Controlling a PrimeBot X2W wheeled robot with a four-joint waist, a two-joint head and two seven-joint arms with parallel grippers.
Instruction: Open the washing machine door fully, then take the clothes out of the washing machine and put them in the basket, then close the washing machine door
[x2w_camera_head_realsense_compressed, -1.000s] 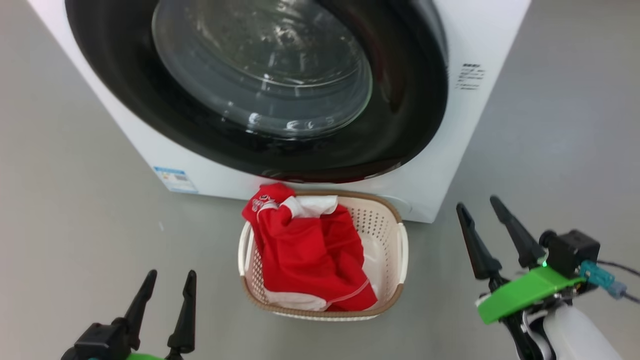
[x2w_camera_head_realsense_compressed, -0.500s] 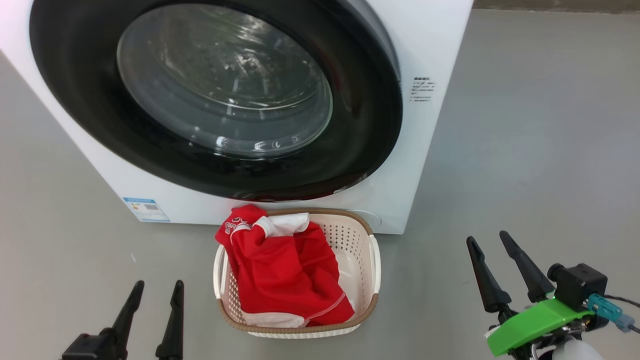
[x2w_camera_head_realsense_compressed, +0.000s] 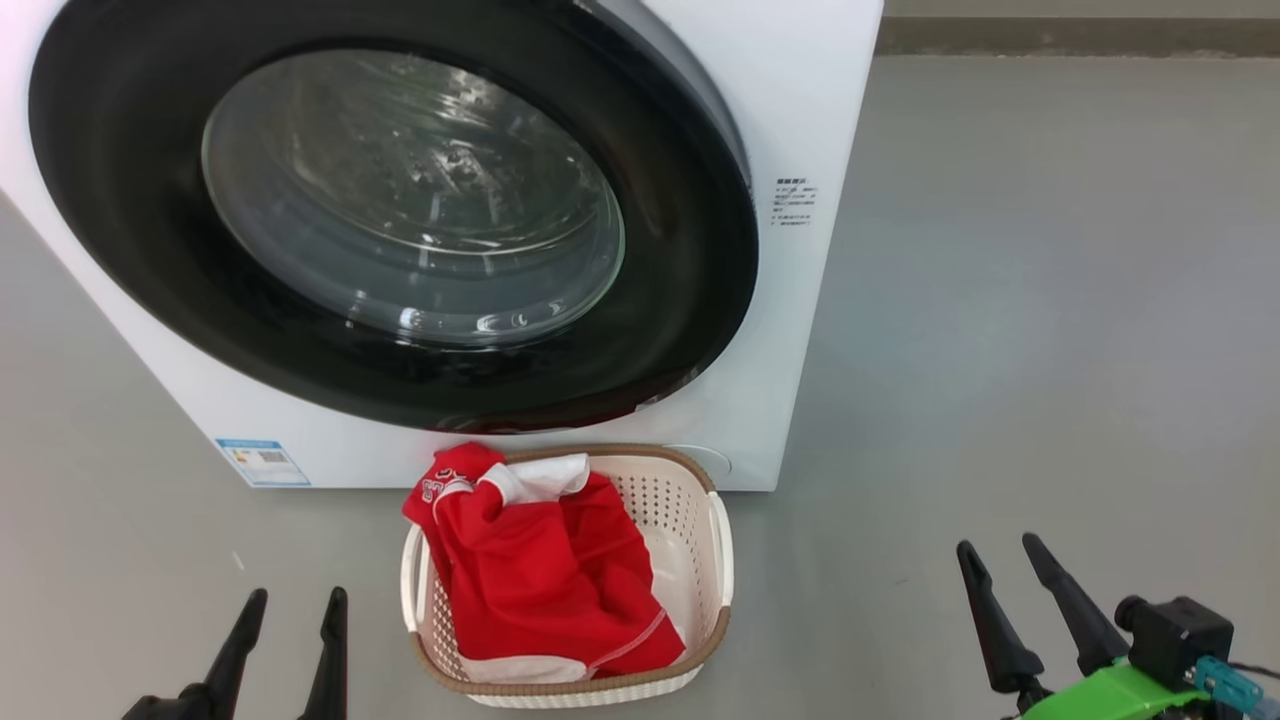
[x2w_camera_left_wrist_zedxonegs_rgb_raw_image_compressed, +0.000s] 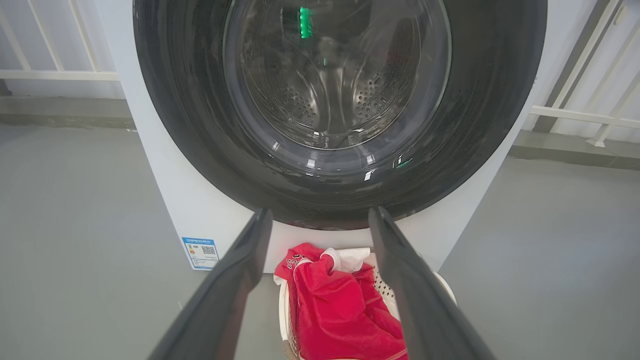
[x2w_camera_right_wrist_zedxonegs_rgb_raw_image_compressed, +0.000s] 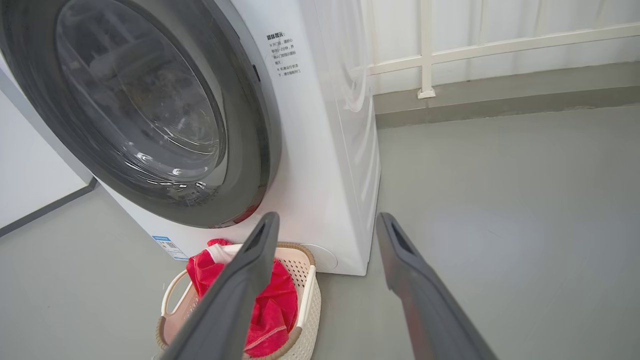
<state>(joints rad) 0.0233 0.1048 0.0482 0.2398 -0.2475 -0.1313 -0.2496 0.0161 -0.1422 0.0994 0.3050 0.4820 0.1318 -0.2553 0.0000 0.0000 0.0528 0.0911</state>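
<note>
The washing machine (x2w_camera_head_realsense_compressed: 800, 120) stands ahead with the washing machine door (x2w_camera_head_realsense_compressed: 410, 200) shut flat against its front. The steel drum shows through the glass (x2w_camera_left_wrist_zedxonegs_rgb_raw_image_compressed: 335, 75) and no clothes show in it. The basket (x2w_camera_head_realsense_compressed: 722, 545) sits on the floor against the machine's base, below the door. The red and white clothes (x2w_camera_head_realsense_compressed: 530, 580) lie heaped in it, one corner draped over the far rim. My left gripper (x2w_camera_head_realsense_compressed: 298, 595) is open and empty, near the basket's left. My right gripper (x2w_camera_head_realsense_compressed: 996, 542) is open and empty, well right of the basket. The wrist views show the open left gripper (x2w_camera_left_wrist_zedxonegs_rgb_raw_image_compressed: 320, 212) and right gripper (x2w_camera_right_wrist_zedxonegs_rgb_raw_image_compressed: 327, 216).
Bare grey floor (x2w_camera_head_realsense_compressed: 1050, 300) spreads to the machine's right. A blue label (x2w_camera_head_realsense_compressed: 262, 462) marks its lower left corner. A low kerb (x2w_camera_right_wrist_zedxonegs_rgb_raw_image_compressed: 500, 100) and white railing (x2w_camera_right_wrist_zedxonegs_rgb_raw_image_compressed: 426, 50) run behind the machine. A white wall (x2w_camera_right_wrist_zedxonegs_rgb_raw_image_compressed: 30, 175) stands at its left.
The head camera has shifted: machine and basket slide left and down in the picture, and both grippers sit lower. Door stays shut, clothes stay in the basket, both grippers stay open.
</note>
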